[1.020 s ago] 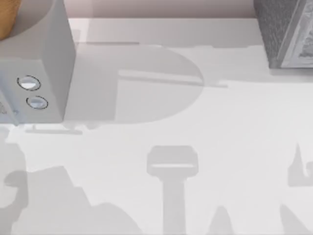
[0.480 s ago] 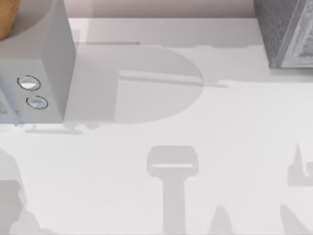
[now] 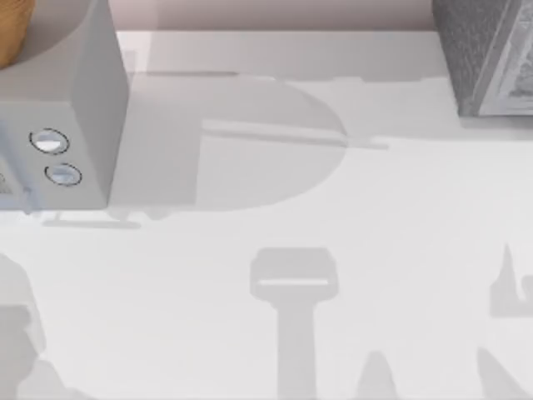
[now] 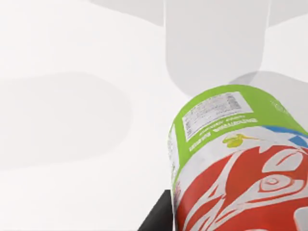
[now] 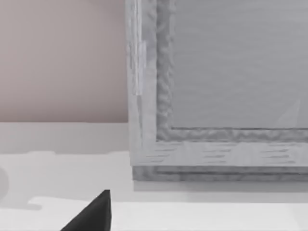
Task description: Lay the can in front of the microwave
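Can (image 4: 236,163) sits close under the left wrist camera, lime-green base with a white nutrition label facing the lens, blue-white band next, red and white pattern nearest. It hangs above the white table (image 4: 72,120), with grey shadows on the surface beyond it. A dark piece of the left gripper's finger (image 4: 159,219) shows right against the can's side; looks like the can is held, but how wide the fingers stand cannot be told, and the contact itself is hidden.

Top view: microwave (image 3: 58,125) at the far left of the table (image 3: 400,217), light grey, 2 round knobs (image 3: 48,142) on its front panel. A grey textured box (image 3: 487,58) sits at the far right corner. Arm shadows lie along the near edge.

Right wrist view: 1 dark fingertip (image 5: 94,214) of the right gripper low over the table, the textured box (image 5: 216,86) just ahead of it; finger spread cannot be told.
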{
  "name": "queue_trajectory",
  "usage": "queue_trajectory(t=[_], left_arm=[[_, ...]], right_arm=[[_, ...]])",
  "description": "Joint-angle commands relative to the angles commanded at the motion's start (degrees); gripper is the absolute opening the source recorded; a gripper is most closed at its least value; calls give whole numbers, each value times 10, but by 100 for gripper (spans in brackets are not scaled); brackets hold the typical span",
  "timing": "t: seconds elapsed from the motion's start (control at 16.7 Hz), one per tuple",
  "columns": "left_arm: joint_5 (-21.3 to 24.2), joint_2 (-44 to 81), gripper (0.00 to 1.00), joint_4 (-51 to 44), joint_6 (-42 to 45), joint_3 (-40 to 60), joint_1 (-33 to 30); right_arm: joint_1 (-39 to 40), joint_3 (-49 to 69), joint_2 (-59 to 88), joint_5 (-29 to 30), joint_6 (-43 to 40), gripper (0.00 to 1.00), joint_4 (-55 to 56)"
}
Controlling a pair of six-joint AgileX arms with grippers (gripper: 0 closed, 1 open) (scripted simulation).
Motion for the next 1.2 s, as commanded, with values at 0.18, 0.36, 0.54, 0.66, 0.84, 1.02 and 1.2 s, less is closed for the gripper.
queue_trajectory(t=[0.18,0.36,0.54,0.66,0.84,1.02,1.2], left_arm=[[0,0,8,0,0,0,0],[0,0,30,0,0,0,0],[0,0,53,0,0,0,0],[0,0,68,0,0,0,0],[0,0,90,0,0,0,0],[0,0,100,0,0,0,0],[0,0,100,0,0,0,0]], right_arm=[[0,0,0,0,0,100,0],[0,0,0,0,0,100,0],[0,0,0,0,0,100,0],[0,0,0,0,0,100,0],[0,0,0,0,0,100,0],[0,0,0,0,0,100,0],[0,0,0,0,0,100,0]])
